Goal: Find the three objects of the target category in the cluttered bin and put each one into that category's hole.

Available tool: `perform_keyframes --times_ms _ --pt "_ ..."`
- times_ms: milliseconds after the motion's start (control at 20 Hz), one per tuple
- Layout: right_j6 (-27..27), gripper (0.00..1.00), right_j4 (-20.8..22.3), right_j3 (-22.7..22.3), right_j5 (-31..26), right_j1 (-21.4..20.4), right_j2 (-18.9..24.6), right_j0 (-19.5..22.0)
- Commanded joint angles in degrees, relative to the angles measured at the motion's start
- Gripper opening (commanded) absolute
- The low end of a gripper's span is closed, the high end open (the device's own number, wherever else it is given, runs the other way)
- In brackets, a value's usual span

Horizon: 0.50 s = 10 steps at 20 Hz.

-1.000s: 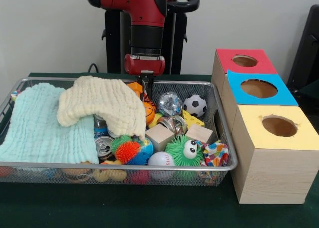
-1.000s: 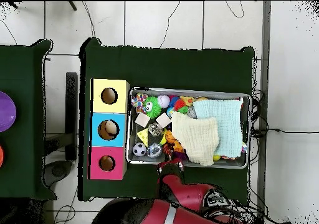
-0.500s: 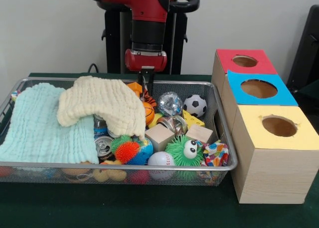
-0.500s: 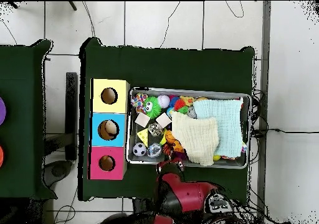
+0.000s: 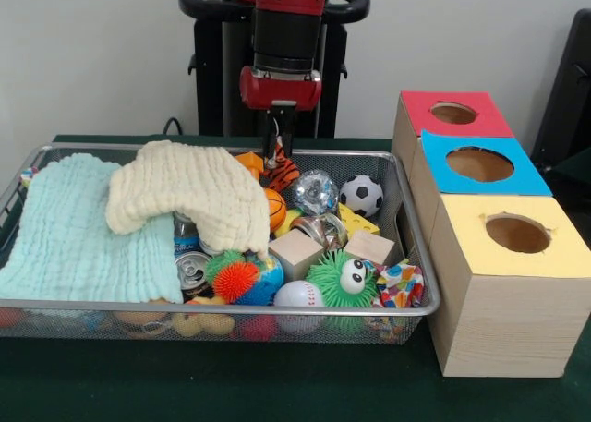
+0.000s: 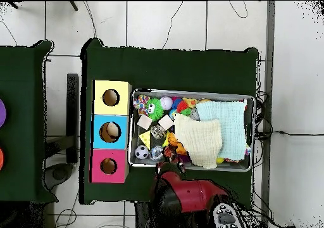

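Observation:
The wire mesh bin [image 5: 411, 256] is full of toys and shows in the overhead view [image 6: 190, 93] too. My gripper [image 5: 279, 147] hangs over the bin's far middle, shut on a small orange, black-striped plush animal [image 5: 283, 172] that it holds just above the clutter. In the overhead view the arm [image 6: 186, 197] hides the gripper, and the plush [image 6: 171, 152] shows at the bin's near edge. The red-topped box's hole [image 5: 453, 114] lies to the right of the bin, farthest back; it also shows in the overhead view [image 6: 108, 166]. Other plush animals are hidden.
A cream cloth [image 5: 189, 191] and a mint cloth [image 5: 74, 233] cover the bin's left half. An orange basketball [image 5: 275, 210], a soccer ball [image 5: 361, 195], wooden blocks [image 5: 297, 251] and a green googly-eyed ball [image 5: 343, 279] lie on the right. Blue-topped [image 5: 480, 163] and yellow-topped [image 5: 517, 233] boxes stand nearer.
My gripper has risen from the clutter at the bin's far middle, and the striped plush animal has come up with it. The arm has moved almost straight up.

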<state>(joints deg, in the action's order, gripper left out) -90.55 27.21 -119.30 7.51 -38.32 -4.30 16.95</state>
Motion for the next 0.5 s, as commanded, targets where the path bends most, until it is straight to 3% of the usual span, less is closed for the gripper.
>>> perform_keyframes --times_ms 50,500 --pt "-9.5 0.00 -4.8 1.0 -7.2 -6.5 8.7 1.5" --pt "-9.4 0.00 -9.3 -0.4 -12.5 -13.0 11.1 0.9"
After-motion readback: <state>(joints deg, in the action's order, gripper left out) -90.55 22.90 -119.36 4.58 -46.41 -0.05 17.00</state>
